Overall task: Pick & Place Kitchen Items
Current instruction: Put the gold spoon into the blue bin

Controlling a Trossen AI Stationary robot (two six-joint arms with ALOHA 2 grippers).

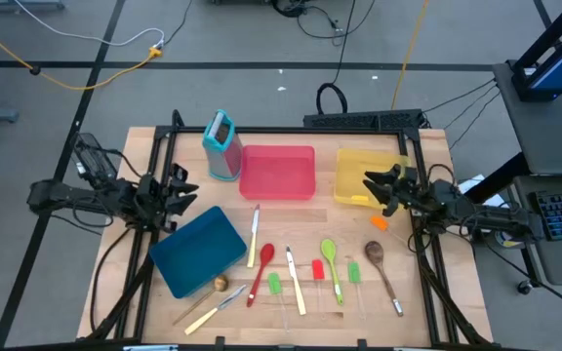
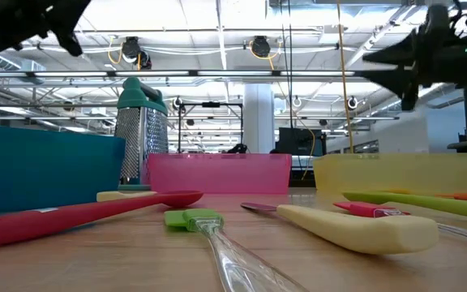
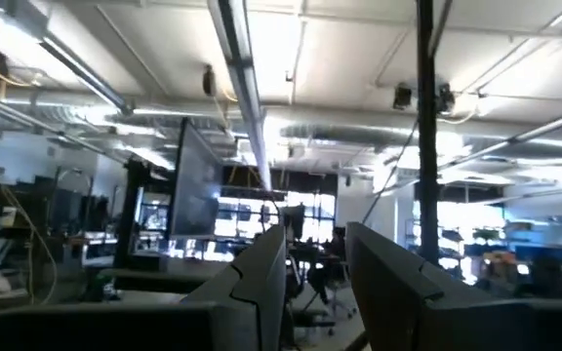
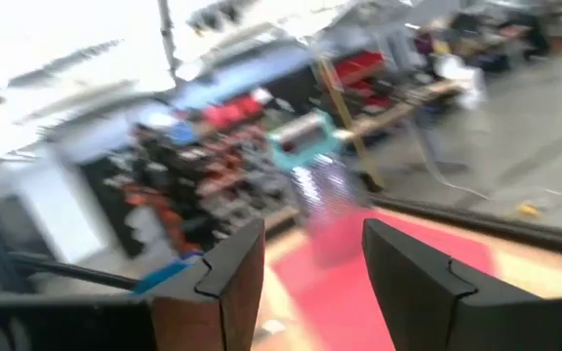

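Two tools hang over our counter, neither holding anything. Our right tool hovers above the near corner of the yellow tray, its fingers parted with a clear gap and nothing between them. Just beside it, toward the counter's front, lies a short orange piece on the bare wood. Our left tool hangs at the far corner of the blue tray, its fingers partly apart around empty air.

Most of the kitchen items lie in a loose row in front of both tools. Nearest our right tool are the wooden spoon, then a small green spatula, the green spoon, a short red piece and a cream-handled knife. Toward our left tool we see another green spatula, the red spoon, a second cream-handled knife, and two utensils side by side near the blue tray's front corner.

Between our two tools sits the pink tray, with the teal box grater upright just beside it on our left tool's side.
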